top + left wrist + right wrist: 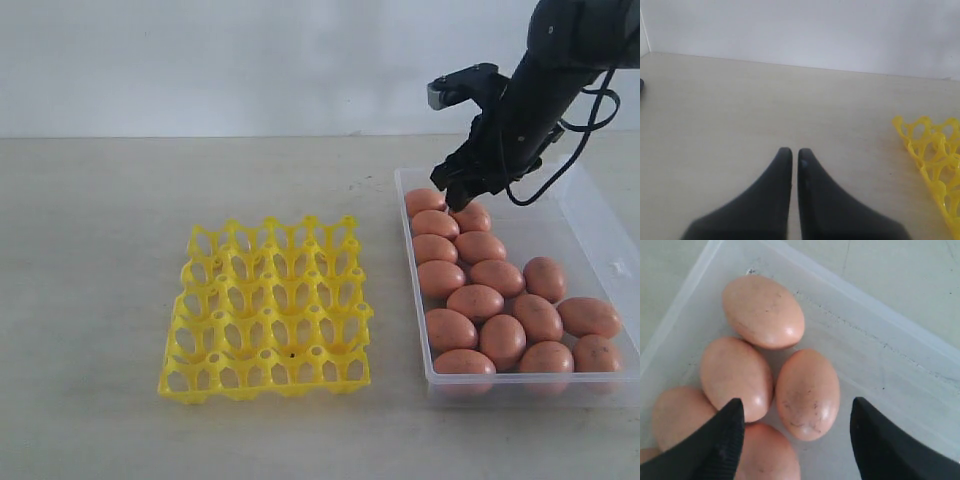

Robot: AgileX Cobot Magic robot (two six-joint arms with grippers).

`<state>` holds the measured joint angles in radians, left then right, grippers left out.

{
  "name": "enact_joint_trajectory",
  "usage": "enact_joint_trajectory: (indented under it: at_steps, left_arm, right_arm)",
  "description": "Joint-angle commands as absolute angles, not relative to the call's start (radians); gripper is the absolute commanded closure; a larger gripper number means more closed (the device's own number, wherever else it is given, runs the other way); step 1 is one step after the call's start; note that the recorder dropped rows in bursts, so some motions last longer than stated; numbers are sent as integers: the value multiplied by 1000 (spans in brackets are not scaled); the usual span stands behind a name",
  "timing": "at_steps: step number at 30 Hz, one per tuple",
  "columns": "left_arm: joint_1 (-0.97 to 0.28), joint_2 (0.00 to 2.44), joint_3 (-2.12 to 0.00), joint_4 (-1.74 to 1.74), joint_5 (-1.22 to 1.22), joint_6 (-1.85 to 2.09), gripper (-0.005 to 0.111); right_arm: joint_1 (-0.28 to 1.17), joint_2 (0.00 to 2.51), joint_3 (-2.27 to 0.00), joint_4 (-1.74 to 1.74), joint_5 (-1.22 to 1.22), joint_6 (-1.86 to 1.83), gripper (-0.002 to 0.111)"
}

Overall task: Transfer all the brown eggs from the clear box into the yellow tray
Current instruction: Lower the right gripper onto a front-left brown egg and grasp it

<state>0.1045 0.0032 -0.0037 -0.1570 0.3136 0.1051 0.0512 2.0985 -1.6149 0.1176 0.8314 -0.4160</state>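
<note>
— Where are the brown eggs (500,290)?
— In the clear box (598,225), right of the yellow tray (265,310) on the table (90,300).
— The grippers?
— Right gripper (796,407) spread apart over eggs in a box corner, holding nothing; left gripper (791,152) closed together above the table.

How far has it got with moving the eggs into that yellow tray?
Nothing is done yet: every cup of the yellow tray is empty. In hand: the right gripper hangs open over the brown eggs at one corner of the clear box, gripping none. The left gripper is shut over bare table near the tray. Left to do: all the eggs, about sixteen, lie in the box.
</note>
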Motion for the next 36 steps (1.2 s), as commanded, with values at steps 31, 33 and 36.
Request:
enact_joint_trajectory:
  at_steps: [31,33,36]
  left_arm:
    - [107,0,0,-158,307,109,103]
    - [107,0,0,-158,307,109,103]
    - [107,0,0,-158,307,109,103]
  right_arm:
    - [40,2128,-1623,79,750,-350,77]
    - [40,2090,-1623,83,738,-350,77]
    - [40,2033,-1623,95,727,-350,77]
